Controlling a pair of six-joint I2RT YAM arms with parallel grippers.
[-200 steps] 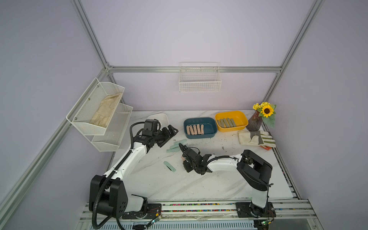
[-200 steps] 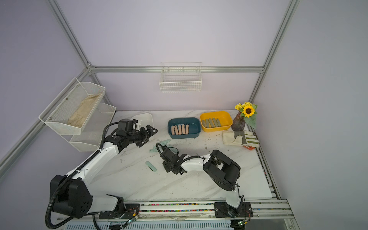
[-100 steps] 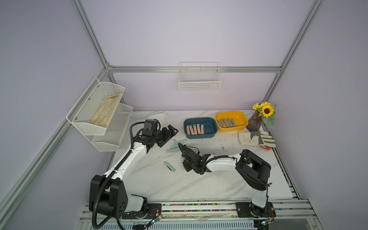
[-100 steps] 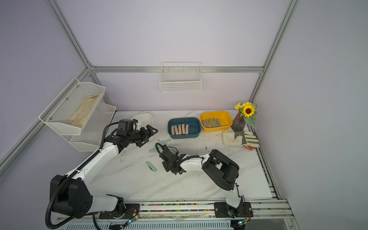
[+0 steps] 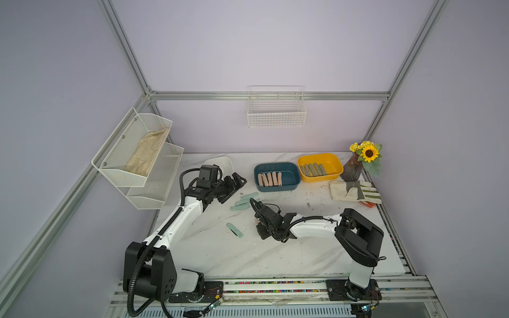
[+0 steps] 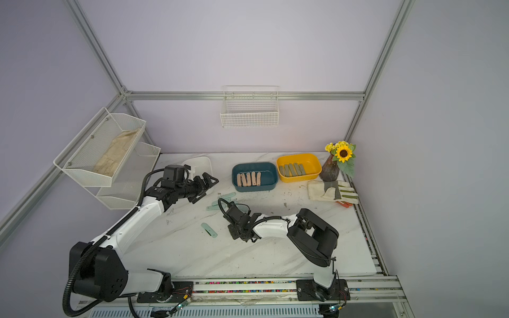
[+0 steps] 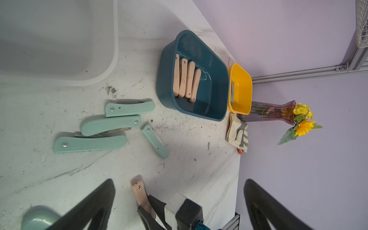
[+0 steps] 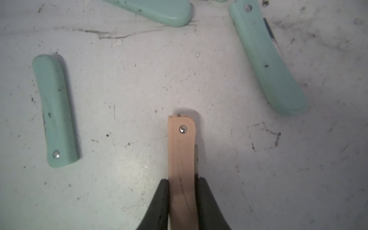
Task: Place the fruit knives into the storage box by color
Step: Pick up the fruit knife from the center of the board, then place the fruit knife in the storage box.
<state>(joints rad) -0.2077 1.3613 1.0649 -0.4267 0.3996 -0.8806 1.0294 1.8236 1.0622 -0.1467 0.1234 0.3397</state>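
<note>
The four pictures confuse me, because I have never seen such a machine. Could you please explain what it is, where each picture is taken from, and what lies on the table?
These are two robot arms fixed at a table's edge, each ending in a two-fingered end effector. Two pictures look down on the whole scene from above; the other two come from a camera on each wrist. On the table lie five folded mint knives. The teal box holds peach knives, the yellow box grey-green knives. A work glove and a vase of flowers are at the side. The right end effector is shut on a peach knife; the left end effector is open and holds nothing.
</note>
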